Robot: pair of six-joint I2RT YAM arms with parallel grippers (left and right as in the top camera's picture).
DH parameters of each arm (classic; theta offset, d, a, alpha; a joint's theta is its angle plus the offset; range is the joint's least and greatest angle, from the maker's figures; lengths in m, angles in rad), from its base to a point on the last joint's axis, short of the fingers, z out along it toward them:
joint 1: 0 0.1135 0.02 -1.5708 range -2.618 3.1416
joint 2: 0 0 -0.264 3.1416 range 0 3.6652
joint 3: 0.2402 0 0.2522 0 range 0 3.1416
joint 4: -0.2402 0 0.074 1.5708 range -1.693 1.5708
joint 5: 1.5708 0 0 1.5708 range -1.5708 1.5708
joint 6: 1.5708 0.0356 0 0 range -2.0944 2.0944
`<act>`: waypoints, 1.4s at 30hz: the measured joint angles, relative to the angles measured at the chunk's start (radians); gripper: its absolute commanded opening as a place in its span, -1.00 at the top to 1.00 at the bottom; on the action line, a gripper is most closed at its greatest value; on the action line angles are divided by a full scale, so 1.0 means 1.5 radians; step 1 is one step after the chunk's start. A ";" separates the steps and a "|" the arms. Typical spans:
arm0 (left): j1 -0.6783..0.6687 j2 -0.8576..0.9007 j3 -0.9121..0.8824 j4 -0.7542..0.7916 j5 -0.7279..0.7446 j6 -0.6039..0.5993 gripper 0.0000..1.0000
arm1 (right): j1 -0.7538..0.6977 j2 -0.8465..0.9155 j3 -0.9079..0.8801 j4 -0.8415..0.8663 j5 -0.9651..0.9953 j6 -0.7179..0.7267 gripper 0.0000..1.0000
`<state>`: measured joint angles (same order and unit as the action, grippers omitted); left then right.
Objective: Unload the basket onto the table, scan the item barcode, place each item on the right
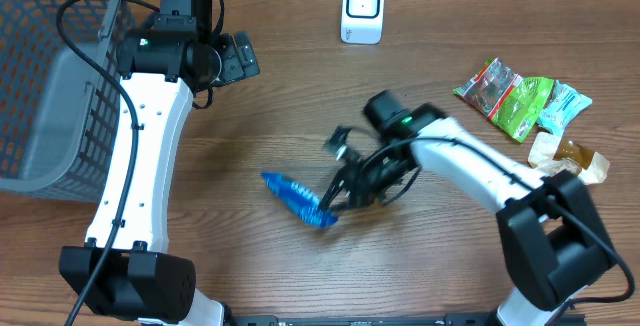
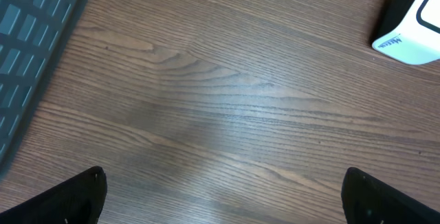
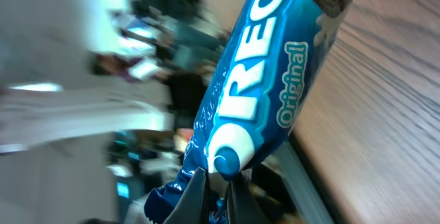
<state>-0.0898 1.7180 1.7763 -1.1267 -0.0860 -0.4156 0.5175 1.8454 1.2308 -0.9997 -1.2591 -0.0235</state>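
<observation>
Oreo packet: blue, well apart from scanner, one crimped end pinched in closed right end effector, likely for carrying to scanner; left end effector wide open, empty.

The Oreo wrapper is glossy plastic, the table matt grained wood.

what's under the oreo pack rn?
Only bare wood table shows around the Oreo pack; nothing pokes out beneath. Its underside is hidden, so no barcode is visible. The right gripper pinches one end.
</observation>
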 measured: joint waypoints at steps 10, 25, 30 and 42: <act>0.000 0.000 0.000 0.000 0.000 0.000 -1.00 | -0.097 0.000 0.000 -0.002 -0.076 0.058 0.93; 0.000 0.000 0.000 0.000 0.000 0.000 -1.00 | -0.119 0.000 -0.122 0.255 0.009 0.343 0.91; 0.000 0.000 0.000 0.000 0.000 0.000 -0.99 | -0.182 0.000 -0.149 0.339 0.032 0.448 0.82; 0.000 0.000 0.000 0.000 0.000 0.000 -1.00 | -0.279 0.000 -0.151 0.350 0.117 0.497 -0.40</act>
<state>-0.0898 1.7180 1.7763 -1.1267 -0.0860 -0.4156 0.0982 1.8458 1.0046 -0.4744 -1.0832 0.7223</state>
